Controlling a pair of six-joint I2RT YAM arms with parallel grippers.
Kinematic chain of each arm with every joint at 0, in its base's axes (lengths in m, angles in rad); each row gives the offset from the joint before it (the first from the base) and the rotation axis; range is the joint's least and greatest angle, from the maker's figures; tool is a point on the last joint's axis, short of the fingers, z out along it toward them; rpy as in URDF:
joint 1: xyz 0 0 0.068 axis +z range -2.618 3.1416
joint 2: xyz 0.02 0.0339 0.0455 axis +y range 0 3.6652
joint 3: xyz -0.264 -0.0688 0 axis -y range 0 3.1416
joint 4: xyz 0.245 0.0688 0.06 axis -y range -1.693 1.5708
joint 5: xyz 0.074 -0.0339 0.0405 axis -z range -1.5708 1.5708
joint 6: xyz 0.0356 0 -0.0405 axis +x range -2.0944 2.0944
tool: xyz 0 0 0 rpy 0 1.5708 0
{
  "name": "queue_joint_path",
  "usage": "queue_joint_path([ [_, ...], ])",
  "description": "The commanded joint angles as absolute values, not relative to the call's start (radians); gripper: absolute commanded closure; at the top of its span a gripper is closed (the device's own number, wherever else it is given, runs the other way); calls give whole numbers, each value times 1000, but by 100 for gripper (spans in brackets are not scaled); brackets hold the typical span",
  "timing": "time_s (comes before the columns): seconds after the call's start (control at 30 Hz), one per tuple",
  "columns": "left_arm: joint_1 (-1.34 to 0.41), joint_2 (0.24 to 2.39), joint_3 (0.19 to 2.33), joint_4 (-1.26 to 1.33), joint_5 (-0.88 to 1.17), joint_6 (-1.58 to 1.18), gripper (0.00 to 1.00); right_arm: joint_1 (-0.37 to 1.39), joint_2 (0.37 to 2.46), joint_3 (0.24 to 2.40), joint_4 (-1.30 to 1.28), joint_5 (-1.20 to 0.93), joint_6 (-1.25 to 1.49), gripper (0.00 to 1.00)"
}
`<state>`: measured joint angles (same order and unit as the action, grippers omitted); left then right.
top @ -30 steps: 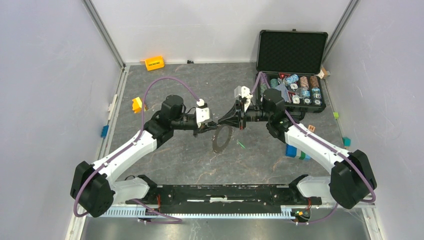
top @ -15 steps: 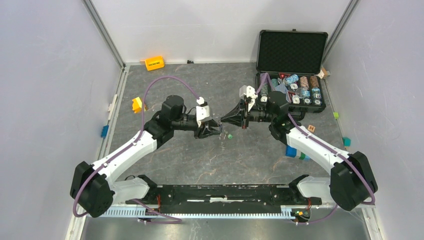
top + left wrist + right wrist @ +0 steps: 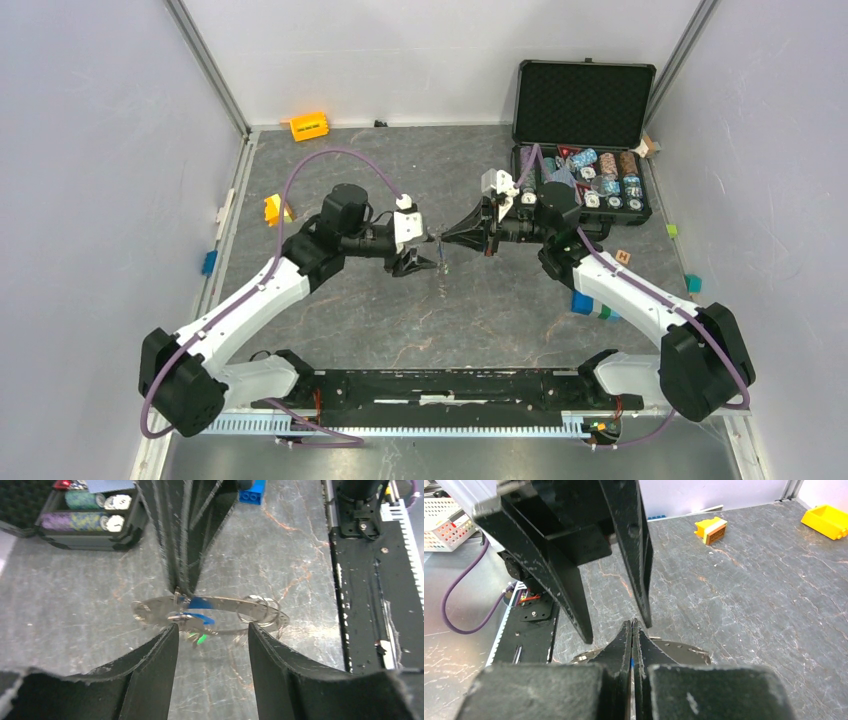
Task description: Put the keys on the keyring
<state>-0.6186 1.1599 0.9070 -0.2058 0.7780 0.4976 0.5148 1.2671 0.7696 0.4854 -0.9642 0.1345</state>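
The keyring (image 3: 250,603) is a dark-grey ring with a bumpy rim, held on edge above the table and a little blurred. My right gripper (image 3: 631,624) is shut on its rim; a blue sliver shows between its fingers. The blue-headed key (image 3: 202,602) lies along the ring beside that pinch. The green-headed key (image 3: 201,640) dangles just under the ring. My left gripper (image 3: 212,635) is open, its fingers (image 3: 160,652) just short of the ring's near edge, holding nothing. From above, the two grippers (image 3: 420,256) (image 3: 446,238) meet tip to tip, the keyring (image 3: 441,264) edge-on below them.
An open black case (image 3: 585,105) of poker chips stands at the back right. Blue and green blocks (image 3: 590,303) lie by my right arm. A yellow block (image 3: 273,209) and an orange one (image 3: 309,126) lie at the left and back.
My left gripper has opened and drawn back a little to the left. The keyring, seen broad-side under the grippers a second ago, now shows edge-on and hangs from the right gripper alone.
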Motion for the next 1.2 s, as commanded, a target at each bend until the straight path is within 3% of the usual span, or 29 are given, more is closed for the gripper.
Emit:
queue_joint_path([
  [0.0,-621,1122,1025,-354,700,659,38,512,1262,764,561,-1018,144,100],
  [0.2,-621,1148,1111,-454,742,735,35,512,1269,749,620,-1053,178,100],
  [0.43,-623,1208,1154,-472,807,747,53,514,1270,747,640,-1063,194,100],
  [0.93,-623,1230,1147,-424,859,686,68,514,1269,739,650,-1069,195,100],
  [1.17,-622,1242,1158,-413,877,662,83,513,1273,740,649,-1067,196,100],
])
